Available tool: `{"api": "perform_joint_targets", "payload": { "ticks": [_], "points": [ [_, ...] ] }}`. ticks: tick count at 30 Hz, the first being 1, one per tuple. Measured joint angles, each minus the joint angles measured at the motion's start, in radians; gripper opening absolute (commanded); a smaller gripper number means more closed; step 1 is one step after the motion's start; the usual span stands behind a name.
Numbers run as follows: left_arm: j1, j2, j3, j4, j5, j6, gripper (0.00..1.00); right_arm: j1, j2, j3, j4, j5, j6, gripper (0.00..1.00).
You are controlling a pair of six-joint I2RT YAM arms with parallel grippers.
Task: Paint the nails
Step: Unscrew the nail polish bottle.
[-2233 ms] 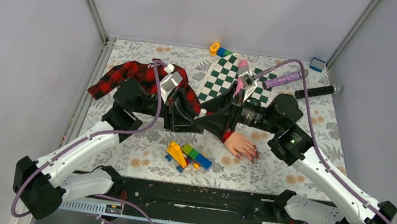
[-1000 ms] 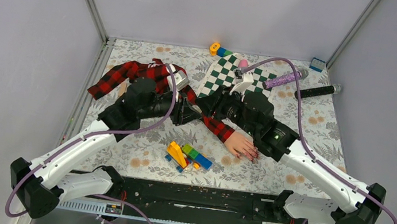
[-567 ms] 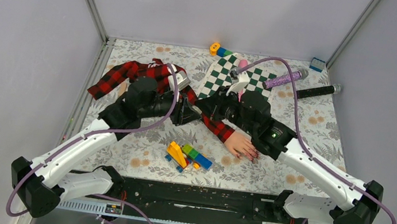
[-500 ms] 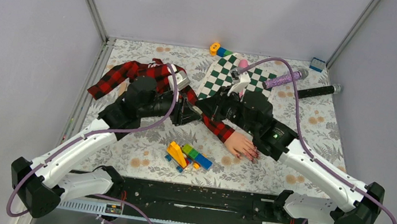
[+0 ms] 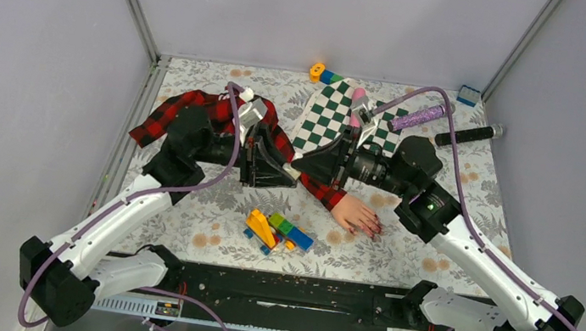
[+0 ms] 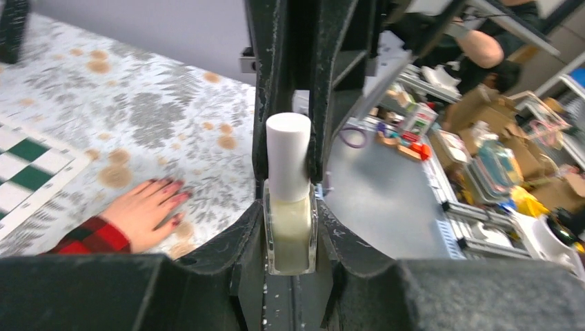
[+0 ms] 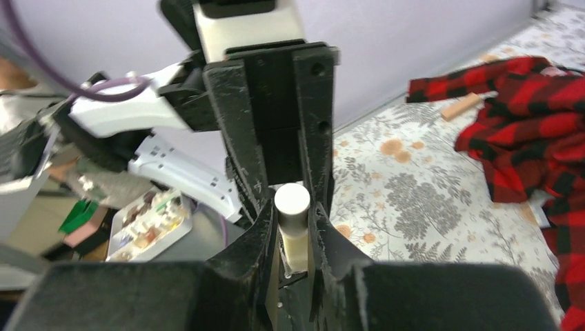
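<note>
A small bottle point(image 6: 290, 238) of pale liquid with a white cap point(image 6: 288, 148) is held up between both grippers. My left gripper point(image 6: 290, 207) is shut on its glass body. My right gripper point(image 7: 293, 210) is shut on the cap point(image 7: 292, 200). From above, the left gripper point(image 5: 292, 177) and right gripper point(image 5: 297, 163) meet tip to tip over the plaid sleeve point(image 5: 321, 188), and the bottle shows between them. The pale mannequin hand point(image 5: 356, 215) lies flat on the table to their right. Its dark-red nails point(image 6: 176, 185) show in the left wrist view, below and left of the bottle.
A pile of toy bricks point(image 5: 274, 230) lies in front of the grippers. A green chequered cloth point(image 5: 331, 111), a purple roller point(image 5: 417, 116) and a black cylinder point(image 5: 469, 136) lie at the back. The red plaid shirt point(image 5: 194, 110) spreads out at the back left.
The right gripper's jaws have closed on the cap. Both wrists have drawn back from the middle, with the fingertips still meeting over the sleeve. The hand has not moved.
</note>
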State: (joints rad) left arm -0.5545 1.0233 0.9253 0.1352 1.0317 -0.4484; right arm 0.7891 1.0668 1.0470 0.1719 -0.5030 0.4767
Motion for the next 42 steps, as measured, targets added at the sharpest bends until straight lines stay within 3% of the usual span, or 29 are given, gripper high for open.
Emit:
{"api": "perform_joint_targets", "payload": {
  "ticks": [6,10,11,14,15,18,23,29,37,40,42],
  "points": [
    [0.002,0.016,-0.034,0.269,0.167,-0.193,0.0,0.0,-0.014,0.001,0.073,-0.151,-0.009,0.0],
    [0.002,0.024,-0.037,0.362,0.216,-0.262,0.0,-0.001,-0.016,0.001,0.106,-0.208,-0.009,0.0],
    [0.001,0.024,-0.037,0.371,0.22,-0.268,0.0,-0.001,-0.018,0.001,0.108,-0.214,-0.01,0.06],
    [-0.002,0.023,-0.037,0.367,0.212,-0.254,0.0,0.0,-0.027,0.001,0.097,-0.198,-0.013,0.67],
    [-0.003,0.022,-0.037,0.35,0.205,-0.233,0.0,0.001,-0.032,0.001,0.085,-0.178,-0.013,0.79],
    [-0.005,0.005,-0.029,0.197,0.133,-0.106,0.0,0.006,-0.062,-0.005,0.06,-0.086,-0.011,0.88],
    [-0.047,-0.035,0.006,-0.066,-0.106,0.097,0.0,0.009,-0.108,-0.034,0.056,0.14,0.035,0.78],
    [-0.096,-0.054,0.023,-0.227,-0.375,0.204,0.0,0.079,-0.042,-0.032,0.014,0.421,0.109,0.62],
    [-0.118,-0.053,0.023,-0.319,-0.538,0.24,0.0,0.159,0.088,0.039,-0.074,0.592,0.146,0.42],
    [-0.119,-0.053,0.024,-0.326,-0.557,0.243,0.0,0.165,0.105,0.061,-0.097,0.625,0.152,0.27],
    [-0.12,-0.053,0.027,-0.327,-0.566,0.246,0.0,0.164,0.113,0.07,-0.111,0.642,0.156,0.26]
  ]
}}
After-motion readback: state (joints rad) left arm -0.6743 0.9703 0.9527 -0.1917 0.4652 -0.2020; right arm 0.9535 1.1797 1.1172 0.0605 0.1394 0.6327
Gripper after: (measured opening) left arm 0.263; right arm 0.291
